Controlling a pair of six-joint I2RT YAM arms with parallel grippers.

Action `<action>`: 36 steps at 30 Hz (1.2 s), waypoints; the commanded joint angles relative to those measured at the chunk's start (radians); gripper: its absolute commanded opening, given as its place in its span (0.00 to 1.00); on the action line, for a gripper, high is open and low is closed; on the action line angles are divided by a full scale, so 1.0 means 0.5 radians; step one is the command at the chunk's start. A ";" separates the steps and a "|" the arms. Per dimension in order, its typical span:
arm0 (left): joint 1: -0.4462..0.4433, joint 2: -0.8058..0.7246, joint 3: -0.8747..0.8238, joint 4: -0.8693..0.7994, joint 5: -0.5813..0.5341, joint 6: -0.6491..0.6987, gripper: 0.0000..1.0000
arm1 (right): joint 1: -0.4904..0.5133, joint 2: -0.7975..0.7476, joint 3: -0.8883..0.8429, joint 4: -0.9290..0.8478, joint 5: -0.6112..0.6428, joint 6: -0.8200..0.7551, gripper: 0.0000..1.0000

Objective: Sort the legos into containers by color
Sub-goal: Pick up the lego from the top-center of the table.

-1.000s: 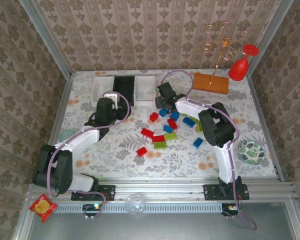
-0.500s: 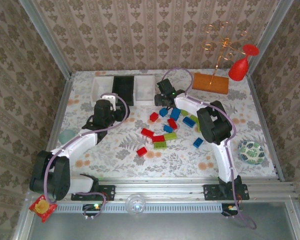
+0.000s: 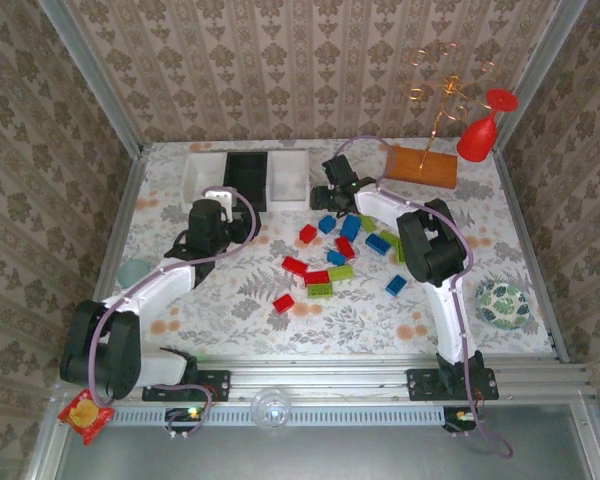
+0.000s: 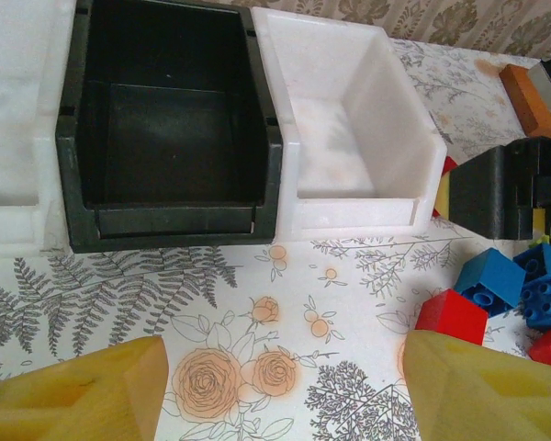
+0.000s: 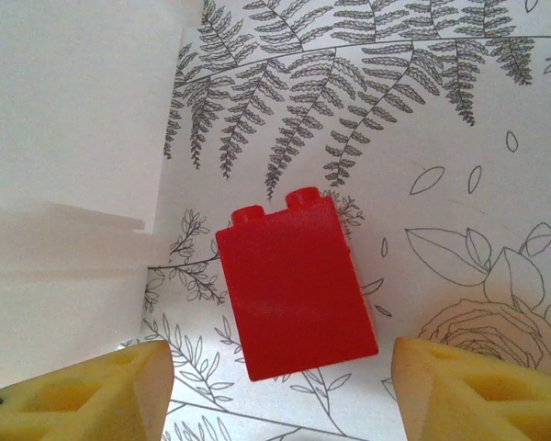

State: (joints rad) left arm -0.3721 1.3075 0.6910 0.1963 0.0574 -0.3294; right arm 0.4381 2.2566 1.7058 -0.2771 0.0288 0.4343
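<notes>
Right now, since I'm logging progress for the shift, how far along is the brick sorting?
Done: nothing visible; the black bin and the white bin beside it look empty. In hand: nothing gripped; the right end effector hangs open over a red brick lying on the table beside that white bin, and the left end effector is open too. Left: the scattered bricks, all colors.

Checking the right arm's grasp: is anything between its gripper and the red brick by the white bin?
Nothing visible. The red brick lies between the right gripper's open fingers, gaps either side; the white bin stands beside it.
</notes>
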 commanded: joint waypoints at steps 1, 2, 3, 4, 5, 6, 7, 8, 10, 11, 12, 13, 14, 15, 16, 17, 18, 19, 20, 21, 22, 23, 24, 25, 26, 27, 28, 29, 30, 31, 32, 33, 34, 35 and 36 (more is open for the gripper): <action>0.011 0.020 0.001 0.060 0.042 0.018 0.70 | -0.002 0.102 0.192 -0.218 -0.004 -0.023 0.67; 0.011 0.023 -0.001 0.066 0.042 0.016 0.70 | -0.005 0.134 0.239 -0.271 0.002 -0.036 0.67; 0.011 0.025 0.001 0.070 0.046 0.015 0.70 | -0.004 0.154 0.274 -0.306 0.023 -0.048 0.67; 0.014 0.029 0.005 0.070 0.051 0.017 0.70 | -0.005 0.175 0.310 -0.344 0.053 -0.071 0.67; 0.014 0.033 0.012 0.068 0.060 0.020 0.70 | -0.008 0.196 0.355 -0.390 0.076 -0.087 0.67; 0.014 0.035 0.018 0.063 0.069 0.022 0.70 | -0.009 0.221 0.407 -0.446 0.097 -0.107 0.66; 0.014 0.035 0.025 0.057 0.076 0.021 0.70 | -0.011 0.249 0.465 -0.504 0.123 -0.134 0.65; 0.014 0.033 0.029 0.053 0.084 0.024 0.70 | -0.013 0.273 0.508 -0.566 0.142 -0.159 0.64; 0.014 0.022 0.028 0.050 0.086 0.024 0.70 | -0.017 0.296 0.559 -0.619 0.161 -0.187 0.62; 0.017 0.012 0.023 0.052 0.085 0.027 0.70 | -0.022 0.305 0.574 -0.634 0.167 -0.199 0.61; 0.016 0.005 0.017 0.052 0.082 0.030 0.70 | -0.026 0.313 0.589 -0.646 0.172 -0.211 0.60; 0.020 -0.001 0.011 0.057 0.077 0.033 0.70 | -0.029 0.324 0.611 -0.660 0.178 -0.227 0.58; 0.023 -0.004 0.003 0.059 0.071 0.036 0.70 | -0.038 0.336 0.629 -0.669 0.176 -0.233 0.57; 0.030 -0.004 0.000 0.059 0.066 0.038 0.70 | -0.047 0.348 0.643 -0.673 0.163 -0.236 0.56; 0.038 -0.002 -0.006 0.058 0.063 0.039 0.71 | -0.059 0.360 0.655 -0.679 0.145 -0.235 0.54; 0.050 0.002 -0.011 0.055 0.057 0.036 0.71 | -0.070 0.370 0.662 -0.674 0.121 -0.233 0.52; 0.064 0.004 -0.016 0.055 0.059 0.030 0.71 | -0.080 0.374 0.661 -0.658 0.099 -0.238 0.51; 0.074 0.005 -0.024 0.058 0.068 0.025 0.71 | -0.087 0.374 0.656 -0.638 0.079 -0.251 0.49; 0.086 0.005 -0.033 0.069 0.076 0.021 0.71 | -0.092 0.371 0.659 -0.623 0.074 -0.273 0.47; 0.093 0.002 -0.043 0.078 0.087 0.018 0.71 | -0.094 0.364 0.662 -0.610 0.066 -0.302 0.46; 0.098 0.000 -0.047 0.082 0.093 0.015 0.71 | -0.094 0.356 0.661 -0.593 0.061 -0.334 0.45; 0.102 0.004 -0.052 0.086 0.097 0.015 0.71 | -0.096 0.347 0.663 -0.579 0.056 -0.366 0.45; 0.103 0.005 -0.056 0.088 0.100 0.015 0.71 | -0.102 0.343 0.677 -0.579 0.056 -0.391 0.43; 0.107 0.003 -0.057 0.087 0.103 0.015 0.71 | -0.107 0.342 0.690 -0.588 0.053 -0.408 0.42; 0.108 0.002 -0.060 0.084 0.106 0.016 0.71 | -0.115 0.335 0.704 -0.598 0.045 -0.434 0.39; 0.110 -0.003 -0.065 0.083 0.109 0.015 0.71 | -0.118 0.318 0.701 -0.599 0.041 -0.459 0.37; 0.112 -0.009 -0.069 0.083 0.109 0.012 0.71 | -0.121 0.294 0.692 -0.599 0.040 -0.478 0.36; 0.114 -0.016 -0.074 0.085 0.114 0.004 0.71 | -0.122 0.256 0.667 -0.582 0.040 -0.495 0.35; 0.120 -0.022 -0.080 0.087 0.120 -0.004 0.71 | -0.119 0.193 0.607 -0.536 0.032 -0.508 0.35; 0.120 -0.027 -0.084 0.091 0.127 -0.017 0.71 | -0.118 0.135 0.548 -0.484 0.020 -0.510 0.35; 0.120 -0.034 -0.087 0.100 0.146 -0.033 0.71 | -0.115 0.065 0.474 -0.419 0.009 -0.502 0.35; 0.120 -0.039 -0.096 0.113 0.168 -0.053 0.71 | -0.108 -0.013 0.396 -0.360 -0.006 -0.486 0.35; 0.123 -0.044 -0.102 0.132 0.181 -0.074 0.71 | -0.097 -0.081 0.324 -0.297 -0.024 -0.472 0.35; 0.121 -0.047 -0.111 0.155 0.195 -0.095 0.71 | -0.087 -0.159 0.242 -0.222 -0.035 -0.454 0.35; 0.121 -0.050 -0.115 0.173 0.203 -0.114 0.71 | -0.073 -0.225 0.175 -0.162 -0.044 -0.430 0.35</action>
State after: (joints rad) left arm -0.3180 1.3132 0.6506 0.2390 0.1204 -0.3458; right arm 0.3828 2.2906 1.8534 -0.4702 0.0433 0.2115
